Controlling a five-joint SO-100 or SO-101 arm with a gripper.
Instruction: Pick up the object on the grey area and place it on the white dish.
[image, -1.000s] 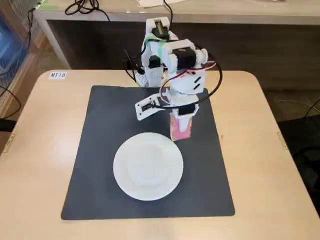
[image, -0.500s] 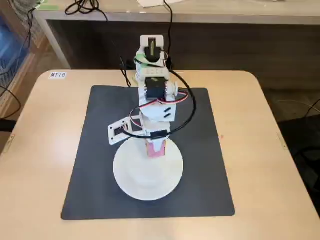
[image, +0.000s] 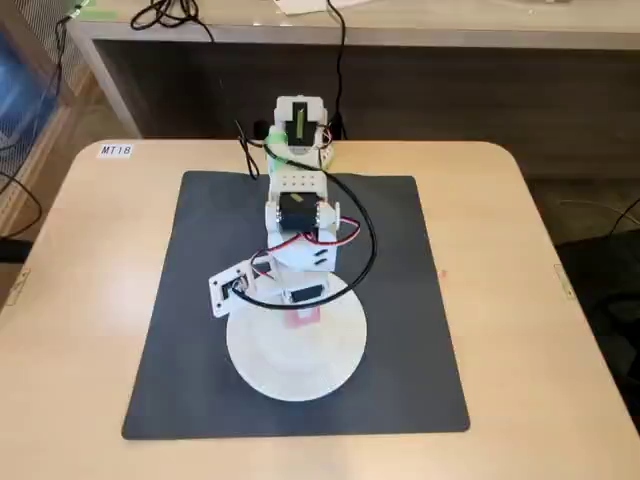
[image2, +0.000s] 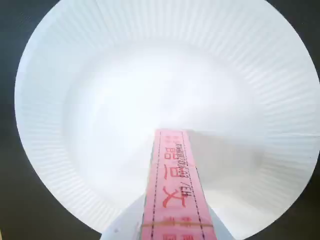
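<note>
The small pink box (image: 306, 317) is held by my gripper (image: 304, 312) low over the far part of the white dish (image: 296, 360), which lies on the dark grey mat (image: 200, 260). In the wrist view the pink box (image2: 175, 195) runs up from the bottom edge, its tip over the middle of the ribbed dish (image2: 100, 100), with my fingers (image2: 122, 227) showing white beside it. Whether the box touches the dish I cannot tell. My gripper is shut on the box.
The arm's base (image: 298, 125) stands at the mat's far edge. The beige tabletop (image: 540, 330) surrounds the mat, with a label (image: 115, 150) at its far left corner. Cables (image: 170, 15) lie on a desk behind the table.
My gripper has carried the pink box from the mat to the right of the dish leftwards over the dish, then lowered it towards the plate.
</note>
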